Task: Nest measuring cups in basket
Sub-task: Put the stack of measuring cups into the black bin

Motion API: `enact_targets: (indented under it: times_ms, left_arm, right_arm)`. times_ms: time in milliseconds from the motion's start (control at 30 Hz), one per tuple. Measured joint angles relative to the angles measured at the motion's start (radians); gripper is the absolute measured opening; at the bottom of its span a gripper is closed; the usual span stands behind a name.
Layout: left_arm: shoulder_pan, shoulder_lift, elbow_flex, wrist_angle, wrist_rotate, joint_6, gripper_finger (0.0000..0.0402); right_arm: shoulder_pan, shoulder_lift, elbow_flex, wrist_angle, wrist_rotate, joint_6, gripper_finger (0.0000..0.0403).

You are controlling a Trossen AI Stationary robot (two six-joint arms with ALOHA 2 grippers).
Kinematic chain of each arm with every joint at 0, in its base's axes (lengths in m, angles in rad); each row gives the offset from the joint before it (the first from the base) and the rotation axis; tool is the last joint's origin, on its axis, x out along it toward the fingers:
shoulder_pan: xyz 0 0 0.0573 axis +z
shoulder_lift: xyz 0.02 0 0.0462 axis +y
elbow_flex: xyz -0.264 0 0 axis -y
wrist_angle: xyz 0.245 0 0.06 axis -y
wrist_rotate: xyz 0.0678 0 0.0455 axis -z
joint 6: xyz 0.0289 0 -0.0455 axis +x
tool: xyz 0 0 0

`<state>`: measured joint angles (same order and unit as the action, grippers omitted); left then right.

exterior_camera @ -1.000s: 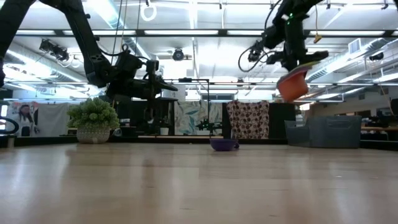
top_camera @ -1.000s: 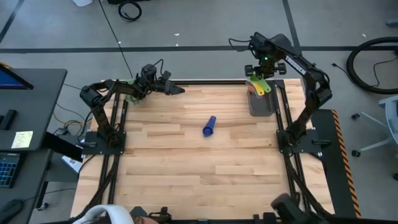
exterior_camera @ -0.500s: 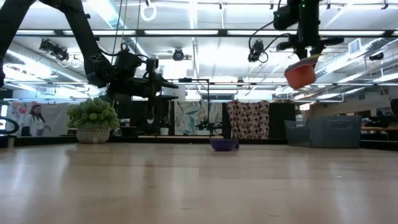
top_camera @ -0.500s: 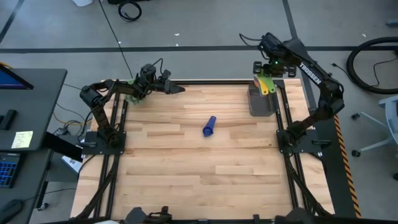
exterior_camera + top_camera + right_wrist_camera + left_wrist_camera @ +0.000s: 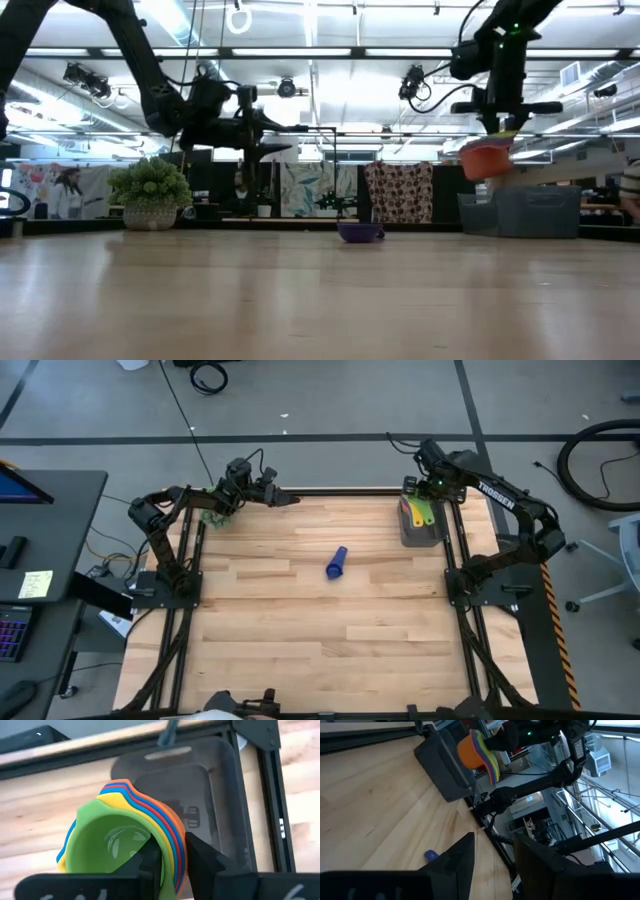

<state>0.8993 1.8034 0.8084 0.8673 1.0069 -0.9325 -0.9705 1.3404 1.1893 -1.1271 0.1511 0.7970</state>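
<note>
Stack of nested plastic measuring cups (image 5: pixel 421 510), green innermost and orange outermost, now lowered over the dark grey rectangular basket (image 5: pixel 421 530), upper right of the high view.

Right gripper (image 5: pixel 172 856) pinches the stack's rim; it sat higher half a second ago, so release seems near. Handles point toward frame bottom, along the basket's length. One blue cup (image 5: pixel 336 562) lies mid-table, bowl lower-left, handle upper-right. Left gripper (image 5: pixel 290 501) hovers upper left, fingers parted, empty.

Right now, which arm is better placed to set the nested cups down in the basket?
Right. Its tool grips the stacked measuring cups directly above the basket; the left tool hangs empty across the table.
</note>
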Motion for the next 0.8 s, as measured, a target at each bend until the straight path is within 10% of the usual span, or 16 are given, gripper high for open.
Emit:
enact_targets:
  times_ms: [800]
  left_arm:
    - [0.0, 0.0, 0.023, -0.004, 0.002, 0.004, 0.0141]
  right_arm:
    - [0.097, -0.137, -0.021, -0.1, 0.081, 0.189, 0.0073]
